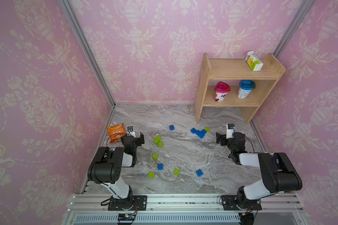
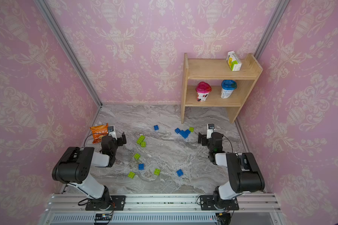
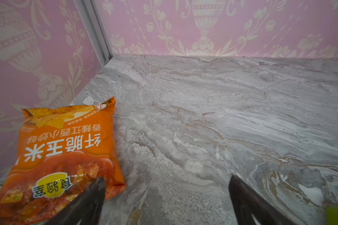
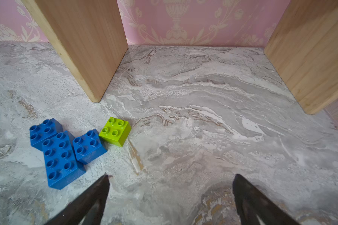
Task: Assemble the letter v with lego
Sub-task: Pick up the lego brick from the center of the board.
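Lego bricks lie scattered on the marble table (image 1: 183,148). A cluster of blue bricks (image 1: 199,132) (image 4: 61,155) with a lime brick (image 1: 207,129) (image 4: 115,131) beside it sits at the back right. Two joined lime bricks (image 1: 157,140) lie left of centre, and several single lime and blue bricks, among them a blue one (image 1: 199,172), lie nearer the front. My left gripper (image 1: 141,139) (image 3: 166,178) hovers open and empty left of the lime pair. My right gripper (image 1: 219,138) (image 4: 171,175) is open and empty, just right of the blue cluster.
An orange snack bag (image 1: 116,132) (image 3: 62,155) lies against the left wall beside the left gripper. A wooden shelf (image 1: 207,87) stands at the back right with two cups (image 1: 221,91) and a carton (image 1: 253,60). Pink walls close three sides.
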`<state>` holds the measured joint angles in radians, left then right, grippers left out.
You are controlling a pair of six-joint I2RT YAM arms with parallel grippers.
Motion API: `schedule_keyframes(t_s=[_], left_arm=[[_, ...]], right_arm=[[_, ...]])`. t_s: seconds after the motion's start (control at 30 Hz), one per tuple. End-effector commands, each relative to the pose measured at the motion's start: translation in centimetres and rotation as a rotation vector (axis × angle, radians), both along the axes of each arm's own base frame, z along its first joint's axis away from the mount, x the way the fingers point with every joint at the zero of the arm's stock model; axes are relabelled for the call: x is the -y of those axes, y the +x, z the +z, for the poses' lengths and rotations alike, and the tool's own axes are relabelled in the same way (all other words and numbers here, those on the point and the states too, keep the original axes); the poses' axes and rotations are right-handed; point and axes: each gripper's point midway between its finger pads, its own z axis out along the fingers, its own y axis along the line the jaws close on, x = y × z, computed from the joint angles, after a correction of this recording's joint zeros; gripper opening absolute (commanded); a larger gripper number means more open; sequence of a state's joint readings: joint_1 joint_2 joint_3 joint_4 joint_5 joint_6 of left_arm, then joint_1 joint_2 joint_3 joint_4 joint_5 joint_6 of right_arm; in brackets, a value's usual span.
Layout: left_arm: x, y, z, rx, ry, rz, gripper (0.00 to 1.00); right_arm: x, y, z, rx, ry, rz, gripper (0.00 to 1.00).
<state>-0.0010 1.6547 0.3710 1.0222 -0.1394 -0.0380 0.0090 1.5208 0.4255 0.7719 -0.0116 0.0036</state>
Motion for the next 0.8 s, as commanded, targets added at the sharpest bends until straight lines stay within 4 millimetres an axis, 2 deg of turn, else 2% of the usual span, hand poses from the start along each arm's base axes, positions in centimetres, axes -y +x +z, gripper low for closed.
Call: schedule_keyframes(t_s=[0.0,0.7,0.77], left_arm=[[-0.24,-0.46,-0.11,-0.016,0.018,-0.007,0.99],[-0.31,-0.35,-0.14,-0.02,0.003,-0.013,0.99],[-0.36,-0.31,0.01,-0.015,0.01,-0.011,0.99]], right_arm=[[-0.09,-0.29,0.38,0.009,0.023,-0.006,1.0],[-0.01,-0.27,0.29,0.005,0.025,-0.01,1.0],[0.54,-0.29,0.58,0.011,0.02,-0.046,1.0]])
